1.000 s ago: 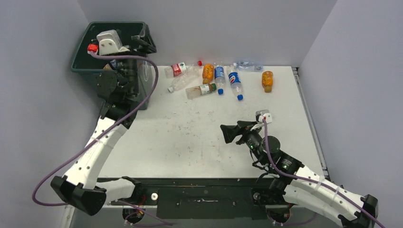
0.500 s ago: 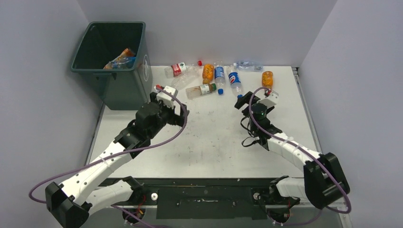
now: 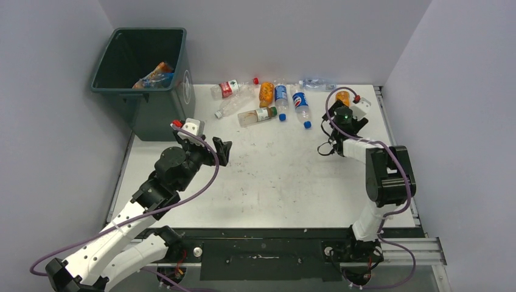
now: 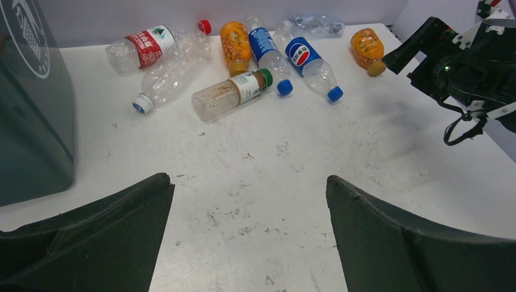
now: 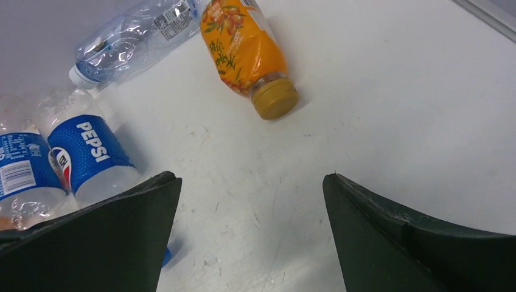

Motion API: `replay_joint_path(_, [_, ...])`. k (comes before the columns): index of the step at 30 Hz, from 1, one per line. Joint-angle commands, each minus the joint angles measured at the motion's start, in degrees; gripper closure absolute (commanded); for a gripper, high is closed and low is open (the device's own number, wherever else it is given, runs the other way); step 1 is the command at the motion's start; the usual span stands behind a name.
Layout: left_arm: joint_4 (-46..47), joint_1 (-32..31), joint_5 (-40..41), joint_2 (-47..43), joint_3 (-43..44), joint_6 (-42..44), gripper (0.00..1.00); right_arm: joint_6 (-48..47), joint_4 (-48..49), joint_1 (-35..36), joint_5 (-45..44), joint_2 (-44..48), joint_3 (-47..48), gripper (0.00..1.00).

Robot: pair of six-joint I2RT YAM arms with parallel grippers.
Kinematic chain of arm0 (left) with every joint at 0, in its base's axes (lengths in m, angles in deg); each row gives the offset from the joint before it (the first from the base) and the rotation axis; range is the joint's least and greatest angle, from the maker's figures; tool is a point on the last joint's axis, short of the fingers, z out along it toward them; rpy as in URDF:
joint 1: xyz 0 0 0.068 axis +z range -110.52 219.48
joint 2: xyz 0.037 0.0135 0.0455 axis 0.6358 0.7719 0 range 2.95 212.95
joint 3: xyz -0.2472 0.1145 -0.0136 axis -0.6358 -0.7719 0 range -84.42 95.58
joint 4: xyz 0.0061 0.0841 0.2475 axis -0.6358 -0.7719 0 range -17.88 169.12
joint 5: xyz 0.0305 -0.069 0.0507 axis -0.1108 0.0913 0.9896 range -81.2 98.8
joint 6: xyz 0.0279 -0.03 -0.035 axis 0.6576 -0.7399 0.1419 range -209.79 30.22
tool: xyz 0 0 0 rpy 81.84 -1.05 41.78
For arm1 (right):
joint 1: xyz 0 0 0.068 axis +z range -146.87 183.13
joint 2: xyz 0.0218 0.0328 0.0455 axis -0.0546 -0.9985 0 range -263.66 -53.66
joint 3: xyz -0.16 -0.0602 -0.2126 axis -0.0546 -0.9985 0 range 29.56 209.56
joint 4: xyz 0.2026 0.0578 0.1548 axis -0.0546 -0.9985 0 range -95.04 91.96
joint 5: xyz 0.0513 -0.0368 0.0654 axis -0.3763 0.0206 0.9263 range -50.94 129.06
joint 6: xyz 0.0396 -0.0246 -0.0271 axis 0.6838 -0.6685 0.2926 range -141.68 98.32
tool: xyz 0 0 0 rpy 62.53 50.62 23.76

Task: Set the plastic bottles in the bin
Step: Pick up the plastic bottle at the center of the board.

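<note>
Plastic bottles binned: a few orange and clear bottles [image 3: 156, 75] lie at the bottom of the tall dark green-grey plastic bin [image 3: 139, 91], which stands at the far left corner of the white table [image 3: 274, 182].
Plastic bottles left: eight lie in a loose row along the table's far edge. From left, they are a clear red-labelled bottle [image 3: 228, 89], a crushed clear bottle [image 3: 234, 104], a clear green-capped bottle [image 3: 257, 115], an orange bottle [image 3: 266, 94], two blue-labelled bottles [image 3: 300, 106], a crumpled clear bottle [image 3: 317, 84] and an orange juice bottle [image 5: 246, 52] at the right end.
Left claw [image 4: 248, 180]: spread wide and empty, over bare table near the bin, facing the row.
Right claw [image 5: 251, 177]: spread wide and empty, just short of the orange juice bottle, not touching it.
Progress: judged partway, with several pick-and-drop trips left.
Likely step: the right claw is lining up on the orange juice bottle.
</note>
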Motion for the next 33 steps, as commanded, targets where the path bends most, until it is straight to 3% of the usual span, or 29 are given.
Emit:
replay_joint_path(1, [2.6,0.0,-1.0,-1.1,0.1,-3.0,0.04,-6.1,2.0,-2.2,1.2,-5.3,7.1,0.10])
replay_joint_path(18, [4.1,0.3,-5.5,-0.1,-0.8,-6.8,0.04,-13.2,-4.1,-8.2,12.0,-24.9,26.9,0.10])
replay_joint_path(26, [3.9,0.5,-6.0,0.8,-0.6,-6.8,0.04,-16.1,-8.0,-8.8,15.0,-29.4,33.1,0.00])
replay_joint_path(33, [4.2,0.7,-5.8,0.6,-0.8,-6.6,0.04,-17.1,-6.8,-9.0,17.0,-28.2,31.2,0.35])
